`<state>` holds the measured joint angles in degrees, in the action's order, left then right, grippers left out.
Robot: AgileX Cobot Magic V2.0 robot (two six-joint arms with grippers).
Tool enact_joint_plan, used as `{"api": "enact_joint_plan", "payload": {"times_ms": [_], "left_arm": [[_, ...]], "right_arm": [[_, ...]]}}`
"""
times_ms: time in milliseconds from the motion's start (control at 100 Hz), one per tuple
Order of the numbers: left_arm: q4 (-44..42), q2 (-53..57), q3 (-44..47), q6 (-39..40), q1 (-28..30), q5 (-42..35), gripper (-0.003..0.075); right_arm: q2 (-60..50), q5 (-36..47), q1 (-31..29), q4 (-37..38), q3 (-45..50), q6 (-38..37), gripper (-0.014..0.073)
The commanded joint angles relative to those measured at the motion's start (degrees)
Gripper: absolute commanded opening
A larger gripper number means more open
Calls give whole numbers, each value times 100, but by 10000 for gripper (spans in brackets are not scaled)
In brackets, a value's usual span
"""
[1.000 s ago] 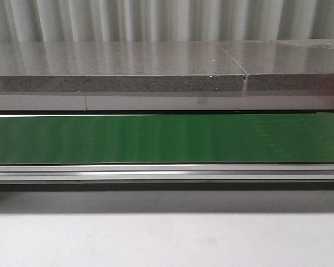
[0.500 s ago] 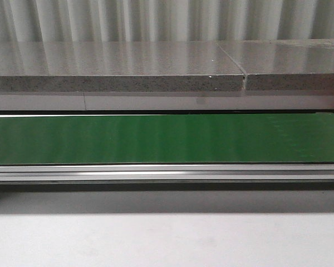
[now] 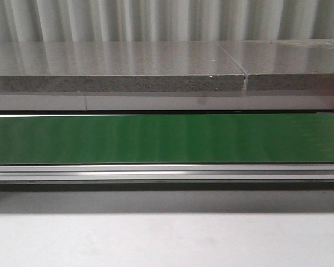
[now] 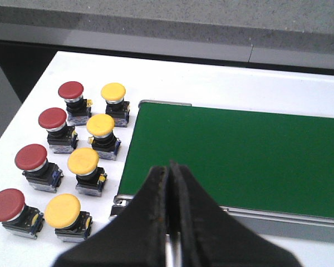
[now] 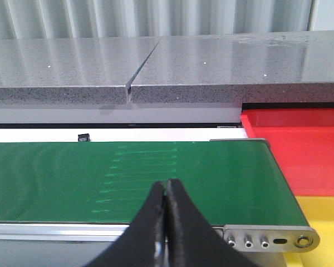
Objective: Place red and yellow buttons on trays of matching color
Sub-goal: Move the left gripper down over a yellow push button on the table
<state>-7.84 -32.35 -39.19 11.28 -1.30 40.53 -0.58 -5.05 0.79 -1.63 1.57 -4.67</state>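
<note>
Left gripper (image 4: 168, 222) shut tight, fingertips pressed together with nothing between them, poised over the near edge of the green conveyor belt (image 4: 239, 156) at its button end. Right gripper (image 5: 166, 222) likewise closed and empty, hanging above the belt's other end.

Eight buttons standing upright on the white table (image 4: 211, 89) just beside the belt's end, off to one side of the left gripper: a column of four red buttons (image 4: 31, 157) farther from the belt, a column of four yellow buttons (image 4: 83, 161) nearer it, both columns running roughly parallel to the belt's end edge. Nearest the left fingers, by the look of it: the yellow button (image 4: 62, 206) at the close end of its column.

Red tray (image 5: 300, 144) and yellow tray (image 5: 323, 214) lying past the far end of the belt, beside the right gripper only. No buttons on belt or trays yet; task apparently not begun.

Judged from the layout: picking falls to the left arm, reaching sideways off the belt and opening first; placing on trays falls to the right
</note>
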Motion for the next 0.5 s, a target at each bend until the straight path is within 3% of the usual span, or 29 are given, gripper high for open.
{"api": "enact_joint_plan", "payload": {"times_ms": [0,490], "left_arm": [[14,-372,-296,34,20,-273,-20],[46,-1421,-296,34,20,76,-17]], "right_arm": [[5,470,3,76,7,-14,-67],[5,470,3,76,7,-14,-67]]}}
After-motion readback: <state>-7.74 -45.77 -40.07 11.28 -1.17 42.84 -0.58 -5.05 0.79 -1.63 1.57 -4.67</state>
